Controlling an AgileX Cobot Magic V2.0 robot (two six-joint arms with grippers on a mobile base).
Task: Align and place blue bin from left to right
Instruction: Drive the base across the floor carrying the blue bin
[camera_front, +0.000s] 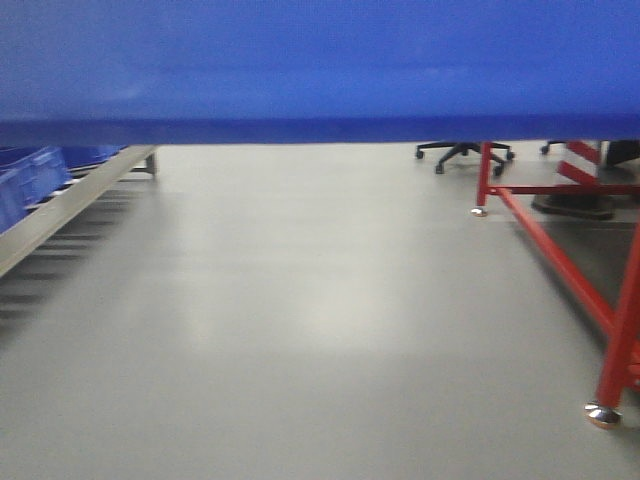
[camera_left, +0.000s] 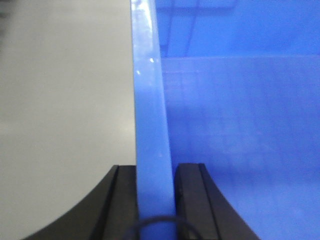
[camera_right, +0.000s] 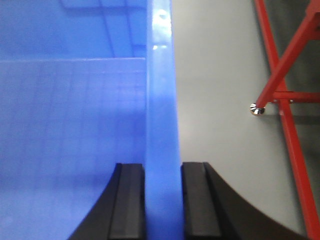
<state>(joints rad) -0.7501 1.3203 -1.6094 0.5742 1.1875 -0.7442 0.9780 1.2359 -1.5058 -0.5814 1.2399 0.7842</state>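
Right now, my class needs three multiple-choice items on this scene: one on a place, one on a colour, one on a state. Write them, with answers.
1. In the front view, the red frame stands: A left; B right; C centre.
2. The floor is: A grey; B green; C brown.
3. The left hand is: A open in air; B shut on the blue bin's wall; C resting on the floor.
Answers: B, its legs stand on the right side; A, plain grey throughout; B, both fingers press the wall between them.

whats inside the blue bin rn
Both wrist views show nothing lying in the blue bin, only its bare, faintly gridded inner surfaces. The middle of the interior falls outside both views, so it can't be checked.
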